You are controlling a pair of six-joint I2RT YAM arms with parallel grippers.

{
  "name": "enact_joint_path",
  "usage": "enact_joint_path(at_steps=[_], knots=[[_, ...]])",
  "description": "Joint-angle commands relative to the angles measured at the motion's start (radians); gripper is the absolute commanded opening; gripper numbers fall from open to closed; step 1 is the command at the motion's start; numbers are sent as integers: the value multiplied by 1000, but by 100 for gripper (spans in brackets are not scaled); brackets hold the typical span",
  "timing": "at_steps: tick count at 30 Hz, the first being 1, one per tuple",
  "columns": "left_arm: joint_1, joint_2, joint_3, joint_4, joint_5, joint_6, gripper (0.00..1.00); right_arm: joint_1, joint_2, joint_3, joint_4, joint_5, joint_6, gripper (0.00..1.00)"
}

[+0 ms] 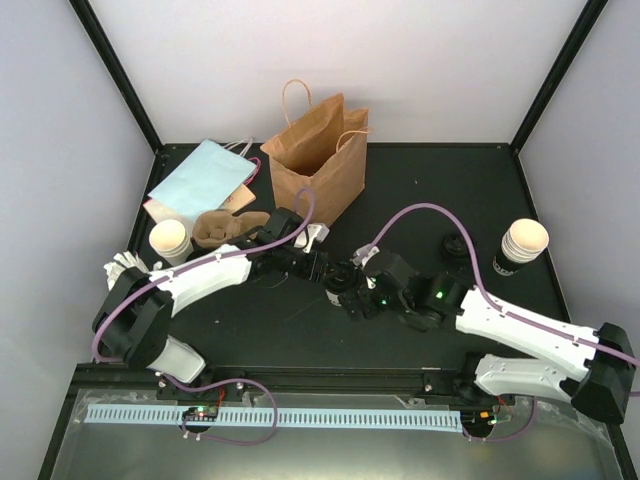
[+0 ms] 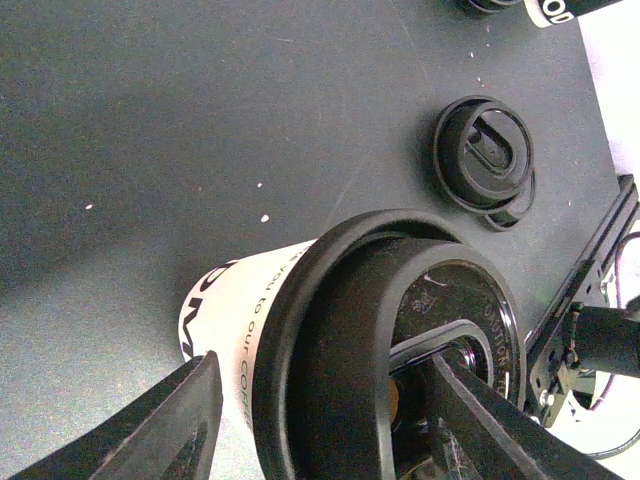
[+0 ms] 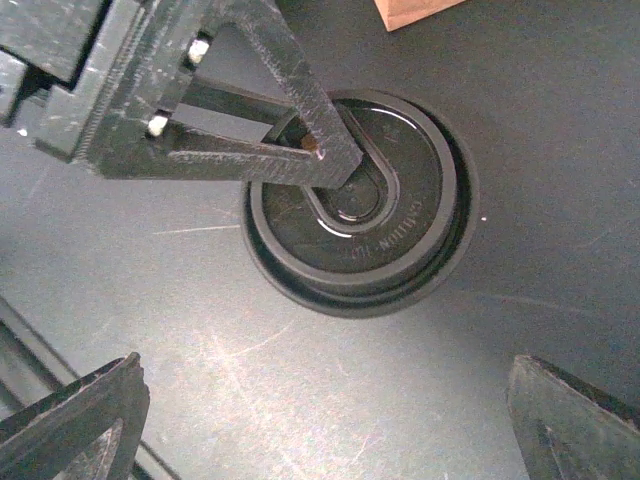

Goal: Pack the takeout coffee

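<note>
Lidded cup: stands upright on the table between the two arms, short of the brown bag, with its black lid on top.

Left gripper: jaws part-way apart about the cup. One finger lies over the lid's centre, the other beside the pale wall. Whether it is clamped, I cannot tell.

Right gripper: spread wide above the lid, holding nothing.

Finding: the lid looks seated, but this is unconfirmed on its hidden side. You should check the rim all round and take the cup by its wall below the lid. Draw the right arm clear, lift level, and lower the cup through the bag's open mouth.
</note>
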Motion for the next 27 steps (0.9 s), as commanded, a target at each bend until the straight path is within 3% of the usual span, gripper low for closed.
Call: enact_joint_path(at_steps=[1, 11, 22, 27], knots=[[-19, -2, 29, -79, -37, 4, 58, -13, -65, -1, -31, -46, 81, 100], [-49, -69, 114, -183, -103, 30, 71, -57, -163, -50, -20, -100, 143, 100], [-93, -130, 189, -301, -180, 67, 77, -118, -207, -109, 10, -181, 187, 99], [-180, -131, 261, -391, -323, 117, 82, -166, -221, -130, 24, -229, 204, 99]])
